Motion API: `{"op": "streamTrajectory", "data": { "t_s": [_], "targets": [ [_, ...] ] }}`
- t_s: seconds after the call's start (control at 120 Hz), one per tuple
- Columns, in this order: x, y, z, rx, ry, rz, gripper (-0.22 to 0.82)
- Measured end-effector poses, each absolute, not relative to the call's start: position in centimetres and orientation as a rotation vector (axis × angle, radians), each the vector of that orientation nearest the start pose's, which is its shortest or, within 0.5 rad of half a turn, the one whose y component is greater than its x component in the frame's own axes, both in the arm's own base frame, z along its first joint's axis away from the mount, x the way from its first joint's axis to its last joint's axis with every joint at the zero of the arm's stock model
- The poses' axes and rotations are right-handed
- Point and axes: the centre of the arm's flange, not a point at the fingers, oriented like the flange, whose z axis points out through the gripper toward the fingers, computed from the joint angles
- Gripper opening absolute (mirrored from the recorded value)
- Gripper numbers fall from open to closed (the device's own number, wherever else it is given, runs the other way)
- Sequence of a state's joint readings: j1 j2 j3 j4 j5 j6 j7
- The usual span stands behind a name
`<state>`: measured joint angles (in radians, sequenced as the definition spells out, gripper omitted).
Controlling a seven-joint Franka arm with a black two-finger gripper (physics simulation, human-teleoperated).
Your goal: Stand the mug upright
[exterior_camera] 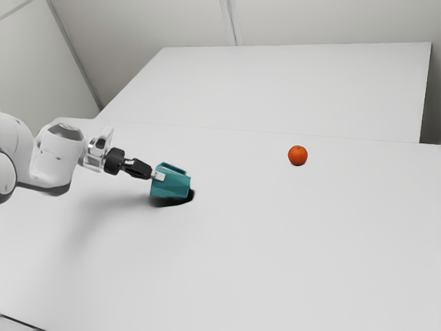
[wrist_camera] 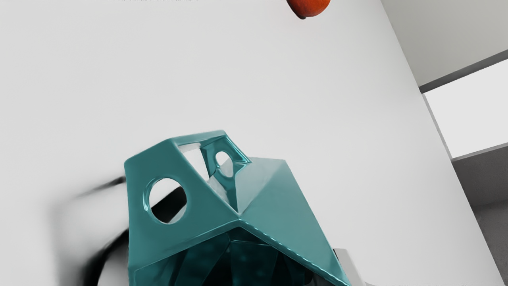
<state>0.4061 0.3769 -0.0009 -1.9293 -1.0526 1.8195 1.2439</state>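
In the exterior view the gripper (exterior_camera: 157, 176) reaches in from the view's left and is shut on the teal mug (exterior_camera: 173, 184) near its mouth. The mug lies tilted on its side, mouth facing my hand, base toward the exterior view's right, handle on its upper side. A dark shadow falls below it. The wrist view looks over the mug (wrist_camera: 278, 198), its handle and open mouth toward the camera. One pale fingertip (wrist_camera: 349, 266) shows against the mug's outer wall; the other fingertip is hidden or lost in the dark.
An orange fruit (exterior_camera: 298, 155) rests on the white table (exterior_camera: 275, 241), beyond the mug toward the exterior view's right; the wrist view has the same orange (wrist_camera: 310, 6) at its edge. A white panel (exterior_camera: 289, 89) stands behind the table.
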Motion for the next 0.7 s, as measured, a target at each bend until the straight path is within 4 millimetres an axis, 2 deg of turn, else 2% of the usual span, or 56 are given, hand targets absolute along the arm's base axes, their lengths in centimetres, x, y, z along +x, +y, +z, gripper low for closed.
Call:
{"op": "streamTrajectory", "data": {
  "t_s": [0.133,0.225,0.433,0.592,0.7],
  "targets": [
    [56.9,16.1,30.6,2.151,-0.353,0.461,-0.18],
    [57.1,15.1,32.2,2.187,-0.42,0.47,-0.18],
    [57.6,10.9,35.9,2.373,-0.666,0.48,-0.18],
    [57.9,7.8,38.4,2.593,-0.926,0.389,-0.18],
    [57.6,6.1,39.4,2.709,-1.007,0.333,-0.18]
  ]
}}
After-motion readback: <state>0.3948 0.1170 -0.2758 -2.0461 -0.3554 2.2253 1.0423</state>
